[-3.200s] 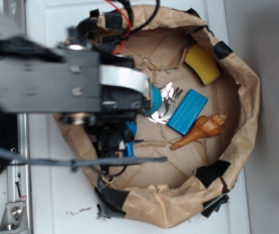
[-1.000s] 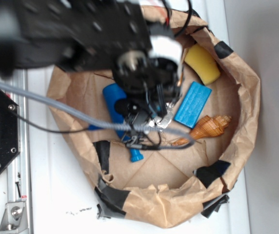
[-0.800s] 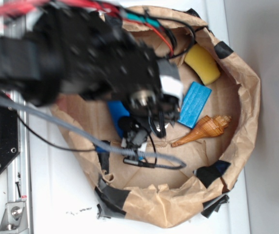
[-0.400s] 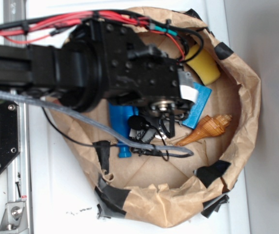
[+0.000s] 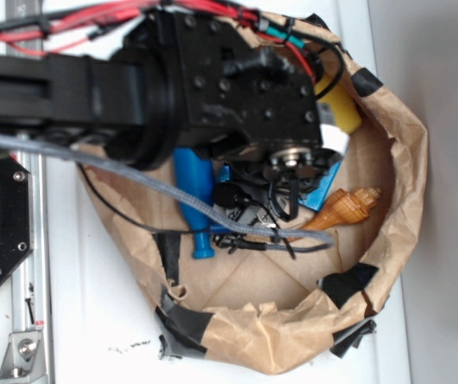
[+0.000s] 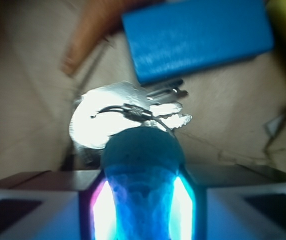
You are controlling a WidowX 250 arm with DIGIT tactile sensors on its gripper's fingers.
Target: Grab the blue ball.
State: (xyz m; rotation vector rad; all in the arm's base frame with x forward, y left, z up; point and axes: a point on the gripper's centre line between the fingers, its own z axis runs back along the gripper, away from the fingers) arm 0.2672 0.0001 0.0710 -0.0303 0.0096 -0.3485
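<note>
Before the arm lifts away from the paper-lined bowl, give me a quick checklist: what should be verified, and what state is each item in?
1. Blue ball sits between the fingers in the wrist view: ok.
2. Gripper shut firmly on it: cannot tell; the contact is lost in glare.
3. Ball free of the silver keys lying just beyond: cannot tell; they look close, perhaps touching.
4. Blue block clear of the gripper: ok.
5. Ball confirmed from the exterior view: cannot tell; the arm hides it.
6. Blue bottle-shaped pin untouched: ok.

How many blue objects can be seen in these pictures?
3: the blue ball between the tool's fingers, the blue block beyond the keys, and the blue bottle beside the arm. Others may be hidden.
</note>
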